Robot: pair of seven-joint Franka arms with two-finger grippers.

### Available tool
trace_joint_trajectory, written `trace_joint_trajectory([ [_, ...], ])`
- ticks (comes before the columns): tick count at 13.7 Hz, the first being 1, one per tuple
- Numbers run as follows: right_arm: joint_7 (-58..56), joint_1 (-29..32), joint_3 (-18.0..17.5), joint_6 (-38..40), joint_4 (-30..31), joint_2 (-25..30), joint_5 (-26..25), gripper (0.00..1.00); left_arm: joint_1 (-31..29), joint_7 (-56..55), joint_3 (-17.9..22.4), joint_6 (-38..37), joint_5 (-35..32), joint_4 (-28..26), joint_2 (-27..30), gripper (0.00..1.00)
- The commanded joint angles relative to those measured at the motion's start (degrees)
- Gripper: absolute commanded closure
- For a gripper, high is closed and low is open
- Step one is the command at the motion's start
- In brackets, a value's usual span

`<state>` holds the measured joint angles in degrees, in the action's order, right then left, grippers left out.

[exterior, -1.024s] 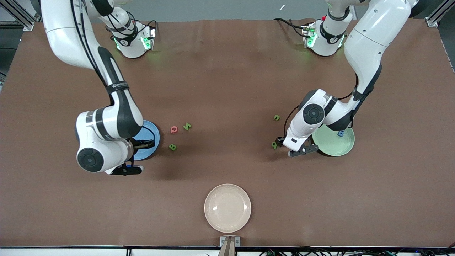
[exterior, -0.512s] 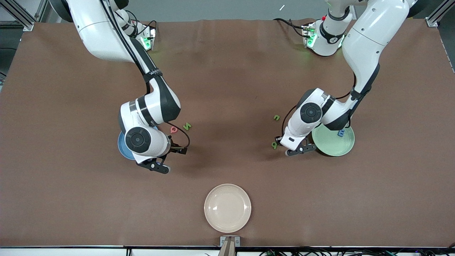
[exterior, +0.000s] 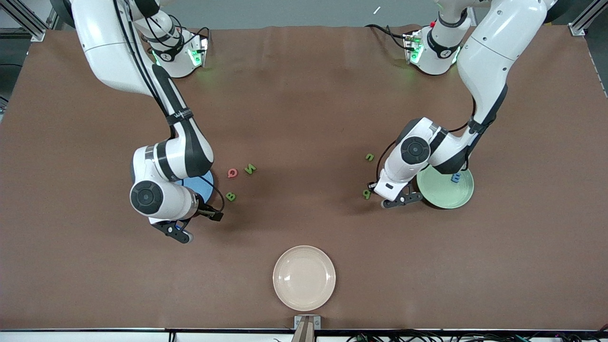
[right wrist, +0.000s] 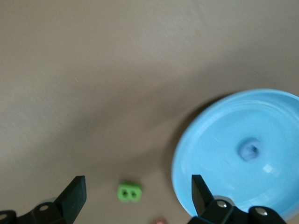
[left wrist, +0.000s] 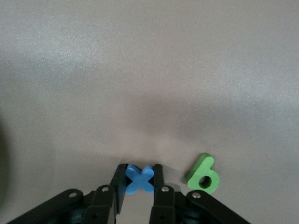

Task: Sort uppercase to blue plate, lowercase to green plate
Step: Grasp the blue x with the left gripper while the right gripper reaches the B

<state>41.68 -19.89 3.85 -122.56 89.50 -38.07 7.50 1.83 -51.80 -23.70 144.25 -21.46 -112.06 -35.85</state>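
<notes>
My left gripper [left wrist: 139,172] is shut on the blue x [left wrist: 139,178] down at the table, with the green p-like letter [left wrist: 202,173] lying just beside it. The green plate [exterior: 446,194] next to that hand holds a blue lowercase piece [exterior: 455,177]. The green n [exterior: 369,157] lies farther from the front camera. My right gripper [right wrist: 137,179] hangs open over the table by the blue plate [right wrist: 219,168], which holds a blue G [right wrist: 250,150]. The green B [right wrist: 129,192] lies below its jaws. The red Q [exterior: 232,173] and green N [exterior: 250,168] lie beside the blue plate.
A cream plate [exterior: 304,278] sits near the table's front edge, midway between the arms. The right arm's elbow covers part of the blue plate in the front view. The left arm's wrist overhangs the green plate's rim.
My left gripper has closed on the blue x. The right arm swung out over the green B and came back toward the blue plate, jaws still open.
</notes>
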Motion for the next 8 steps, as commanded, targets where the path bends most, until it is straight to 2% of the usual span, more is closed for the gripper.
trace_joint_trajectory([
  [1,7.7,-1.6,-0.8,-11.8,12.7,5.6,0.6,0.02,-0.8,-0.9,0.2,-3.2,-1.5,-2.2,3.8,0.98],
  [4,11.3,-4.1,-0.7,-12.2,12.8,5.1,0.5,0.02,-3.7,1.2,-1.2,-10.2,-1.5,-2.5,8.2,0.99],
  [8,17.5,-8.1,-0.3,-12.5,12.6,3.5,-0.4,0.06,-20.0,9.8,-12.2,-12.9,-1.5,-6.2,11.3,0.99],
])
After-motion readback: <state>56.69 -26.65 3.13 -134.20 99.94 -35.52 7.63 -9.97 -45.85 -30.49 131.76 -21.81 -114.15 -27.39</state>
